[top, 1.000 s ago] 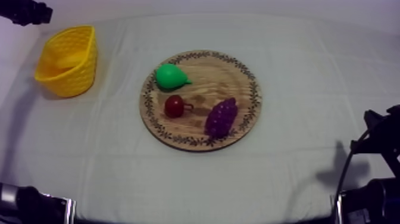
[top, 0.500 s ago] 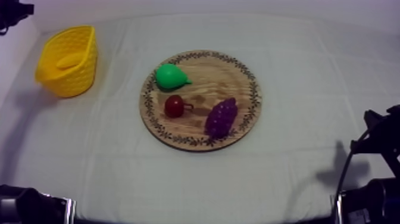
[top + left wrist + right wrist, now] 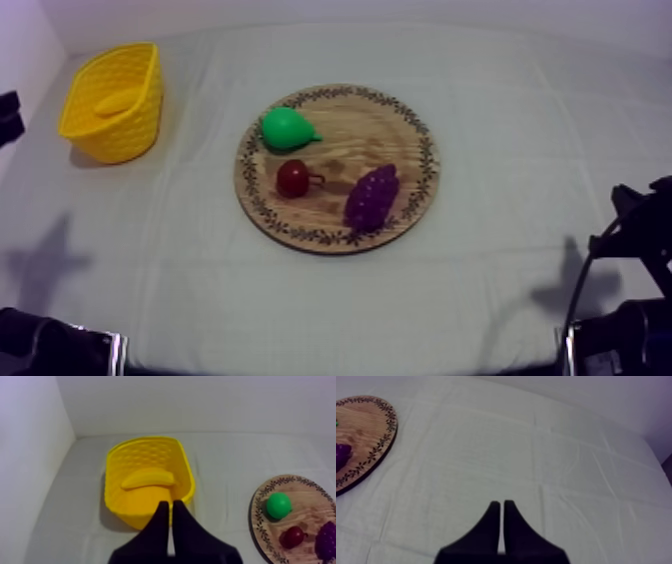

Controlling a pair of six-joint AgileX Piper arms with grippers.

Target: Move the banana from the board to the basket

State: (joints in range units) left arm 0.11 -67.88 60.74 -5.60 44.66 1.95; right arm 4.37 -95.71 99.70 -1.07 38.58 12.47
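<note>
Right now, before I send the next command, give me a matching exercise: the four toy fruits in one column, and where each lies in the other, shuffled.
Things:
1. banana
2. pear
3. bunch of grapes
4. small red fruit

Places:
A. on the wooden board, on the side away from the basket
B. in the yellow basket
C. on the board, at the rim nearest the basket
D. on the board, just nearer the top camera than the pear

Pairs: 1-B, 2-C, 3-A, 4-D.
</note>
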